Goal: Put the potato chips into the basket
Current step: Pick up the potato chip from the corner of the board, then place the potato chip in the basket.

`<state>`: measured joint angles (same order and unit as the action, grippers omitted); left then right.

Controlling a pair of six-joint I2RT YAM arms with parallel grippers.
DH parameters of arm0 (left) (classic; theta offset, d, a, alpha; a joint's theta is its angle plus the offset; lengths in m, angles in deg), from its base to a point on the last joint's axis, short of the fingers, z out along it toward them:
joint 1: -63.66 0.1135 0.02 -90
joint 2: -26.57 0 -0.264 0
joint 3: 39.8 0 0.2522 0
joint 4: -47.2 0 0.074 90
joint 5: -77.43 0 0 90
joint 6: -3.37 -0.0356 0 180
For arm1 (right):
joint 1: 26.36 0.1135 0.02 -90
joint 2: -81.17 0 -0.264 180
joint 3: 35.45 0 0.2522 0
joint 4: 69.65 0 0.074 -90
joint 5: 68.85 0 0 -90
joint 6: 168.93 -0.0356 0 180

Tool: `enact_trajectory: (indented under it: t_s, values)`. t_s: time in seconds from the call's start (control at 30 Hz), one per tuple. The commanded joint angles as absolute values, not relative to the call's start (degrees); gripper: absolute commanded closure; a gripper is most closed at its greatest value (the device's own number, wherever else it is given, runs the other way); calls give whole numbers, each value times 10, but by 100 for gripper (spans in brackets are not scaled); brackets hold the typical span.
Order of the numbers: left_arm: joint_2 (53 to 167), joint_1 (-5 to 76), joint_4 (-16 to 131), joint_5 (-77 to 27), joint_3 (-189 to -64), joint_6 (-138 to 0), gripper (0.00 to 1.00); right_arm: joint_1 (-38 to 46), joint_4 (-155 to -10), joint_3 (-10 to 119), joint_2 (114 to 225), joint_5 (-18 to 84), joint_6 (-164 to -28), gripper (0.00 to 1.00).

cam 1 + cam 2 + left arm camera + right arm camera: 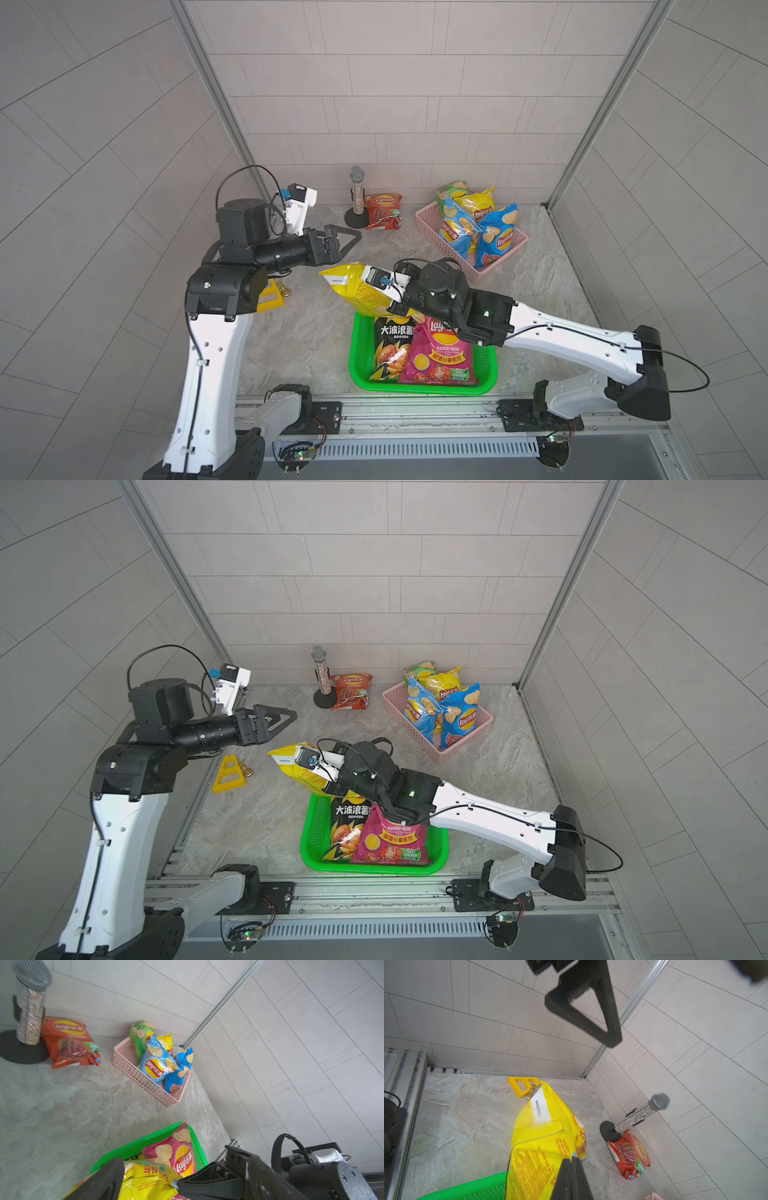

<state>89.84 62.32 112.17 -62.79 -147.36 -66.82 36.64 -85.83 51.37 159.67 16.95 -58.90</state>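
Left fingers [344, 230], marbled tabletop [299, 332], tiled walls [395, 83]

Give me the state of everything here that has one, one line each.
left gripper: open, empty.
right gripper: shut on the yellow bag.
yellow bag: held tilted over the green basket's far rim.
green basket: holds black bag and magenta bag.
pink basket: holds several small bags.
red bag: lying beside the microphone, outside both baskets.
microphone: upright on its stand.

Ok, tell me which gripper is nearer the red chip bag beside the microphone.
Left. The left gripper hangs open some way from the red bag, not touching. The right gripper is nearer the table's front edge, shut on the yellow bag over the green basket's far rim.
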Motion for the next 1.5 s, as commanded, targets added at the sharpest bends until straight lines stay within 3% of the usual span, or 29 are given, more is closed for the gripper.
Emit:
enact_trajectory:
  t_s: [0.0,0.33,0.73,1.2,1.47]
  values:
    - [925,654,1159,-603,-1489,-695,0,340,-849,497,1570,202,-586,100]
    - [932,667,1149,-514,-1403,-762,0,308,-777,438,1569,268,-602,100]
    - [927,667,1147,-425,-1393,-783,0,306,-740,489,1617,278,-605,100]
    - [921,667,1146,-455,-1350,-810,3,308,-748,399,1576,297,-623,100]
    - [925,667,1150,-483,-1326,-828,4,361,-779,316,1495,289,-662,100]
